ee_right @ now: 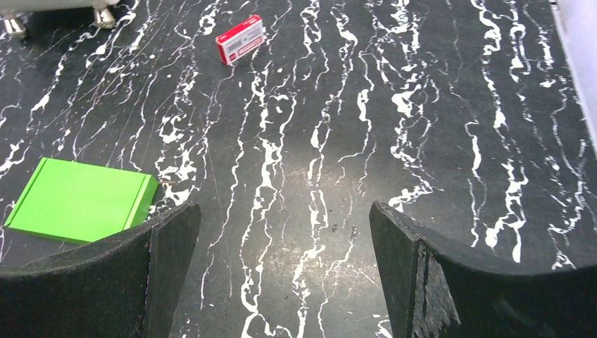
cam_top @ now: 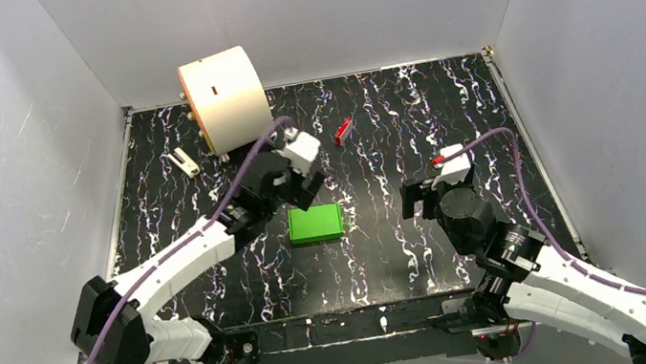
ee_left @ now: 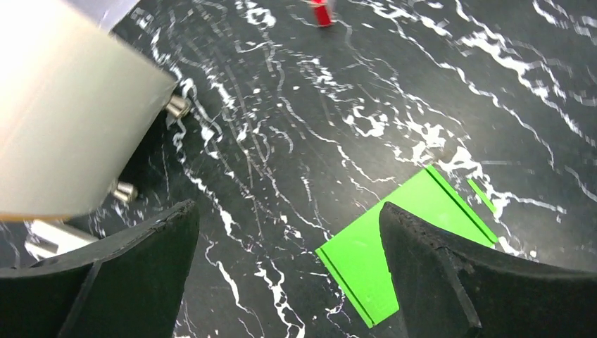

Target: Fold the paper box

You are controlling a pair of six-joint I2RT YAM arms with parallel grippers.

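The paper box [cam_top: 315,224] lay flat on the black, white-veined table [cam_top: 443,106], a bright green, closed rectangle near the middle, between the two arms and somewhat toward the near edge; its lid seams showed as dark lines along the two short sides in the left wrist view [ee_left: 355,264]; from the right wrist it appeared as a low green slab off to the left [ee_right: 81,201].

The left gripper [cam_top: 302,195] hung at the box's far edge, angled down toward it; its jaws stood wide apart with nothing held between them; one finger [ee_left: 450,282] overlapped the green lid in that view, though whether it touched the box could not be told.

The right gripper [cam_top: 416,199] sat to the right of the box, apart from it; its jaws were likewise spread wide and held nothing [ee_right: 281,208].

A large cream cylinder [cam_top: 225,100] stood on short metal feet at the far left corner of the table, close behind the left gripper [ee_left: 63,120]; a small red block [cam_top: 342,131] lay farther back, toward the rear wall, well apart from the box [ee_left: 321,10] [ee_right: 241,39]; a small white object [cam_top: 185,162] rested near the cylinder's left side, too small to make out.
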